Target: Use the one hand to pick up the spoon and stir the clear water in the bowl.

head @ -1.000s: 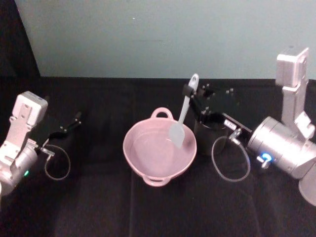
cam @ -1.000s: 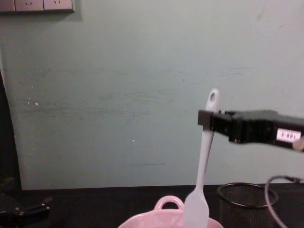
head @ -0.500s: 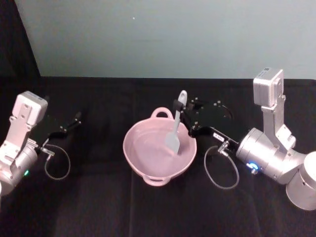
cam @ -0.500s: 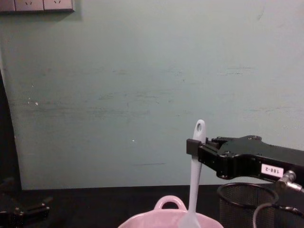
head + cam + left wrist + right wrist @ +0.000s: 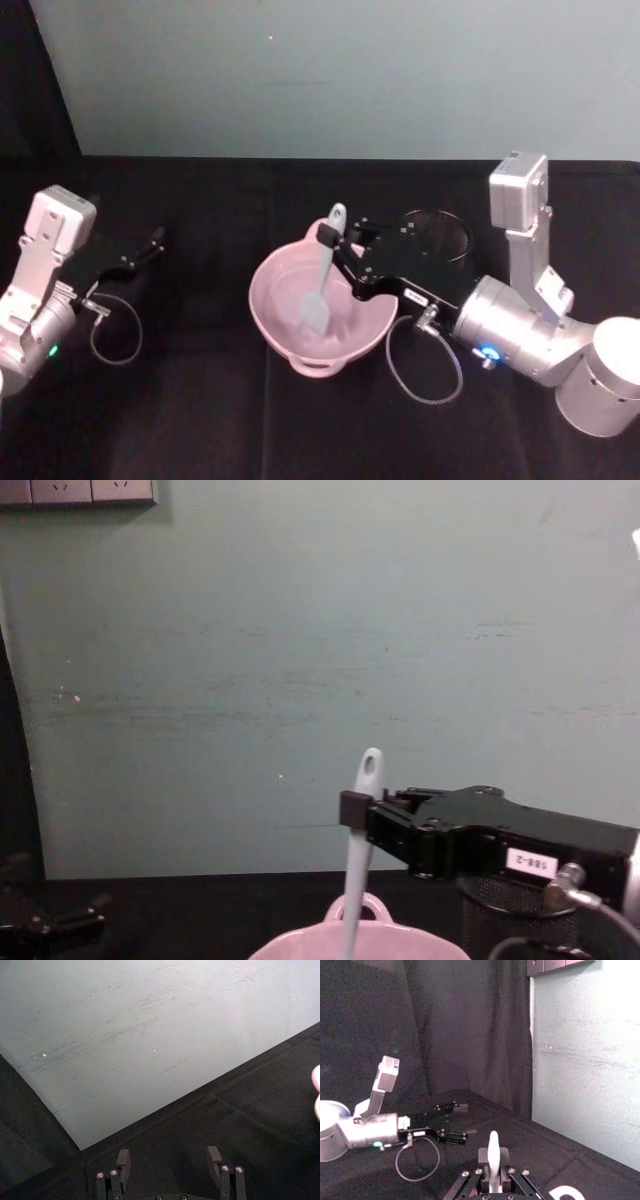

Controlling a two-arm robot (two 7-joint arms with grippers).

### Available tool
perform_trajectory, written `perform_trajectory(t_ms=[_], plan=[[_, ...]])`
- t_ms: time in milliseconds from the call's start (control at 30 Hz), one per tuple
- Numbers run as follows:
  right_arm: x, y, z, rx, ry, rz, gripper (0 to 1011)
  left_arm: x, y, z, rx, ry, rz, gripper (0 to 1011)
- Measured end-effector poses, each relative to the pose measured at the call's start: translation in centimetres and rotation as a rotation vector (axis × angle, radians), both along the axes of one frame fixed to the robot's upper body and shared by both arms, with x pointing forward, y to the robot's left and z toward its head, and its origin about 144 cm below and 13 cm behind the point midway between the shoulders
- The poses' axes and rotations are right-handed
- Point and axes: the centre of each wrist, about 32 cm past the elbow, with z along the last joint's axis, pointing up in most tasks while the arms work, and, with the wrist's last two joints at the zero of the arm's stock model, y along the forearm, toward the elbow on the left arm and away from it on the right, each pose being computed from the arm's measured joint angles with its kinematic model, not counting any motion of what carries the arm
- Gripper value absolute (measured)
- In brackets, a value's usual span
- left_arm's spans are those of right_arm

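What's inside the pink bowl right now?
The spoon has its blade down inside the bowl, its handle clamped by the right gripper. Clear water cannot be made out for sure; the blade covers the bowl floor beneath it. The left gripper sits parked at the left.

1. Your head view looks steeply down on the black table (image 5: 200,400), with the bowl (image 5: 272,300) at centre.
2. Your chest view sits low and close, facing the green wall (image 5: 250,660). It shares the bowl's rim and the spoon (image 5: 362,830) with the head view.
3. Your left wrist view looks past the left gripper (image 5: 168,1157) toward that wall.
4. Your right wrist view looks past the right gripper (image 5: 493,1157), across to the left arm (image 5: 360,1127).
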Motion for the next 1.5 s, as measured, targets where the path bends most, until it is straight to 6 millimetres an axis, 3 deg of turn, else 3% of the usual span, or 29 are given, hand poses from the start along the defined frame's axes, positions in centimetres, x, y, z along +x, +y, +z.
perform_trajectory(t_ms=[433, 767, 1133, 1500], plan=[[3.0, 2.0, -0.7, 0.030, -0.071, 0.001, 125, 0.0, 0.0, 0.0, 0.000, 0.000, 0.000, 1011], [4.3, 1.2, -1.0, 0.000, -0.102, -0.057, 125, 0.0, 0.0, 0.0, 0.000, 0.000, 0.000, 1011], [3.9, -0.6, -0.7, -0.042, -0.104, -0.088, 125, 0.0, 0.0, 0.0, 0.000, 0.000, 0.000, 1011], [1.9, -1.1, 0.4, -0.060, -0.025, -0.014, 125, 0.0, 0.0, 0.0, 0.000, 0.000, 0.000, 1011]])
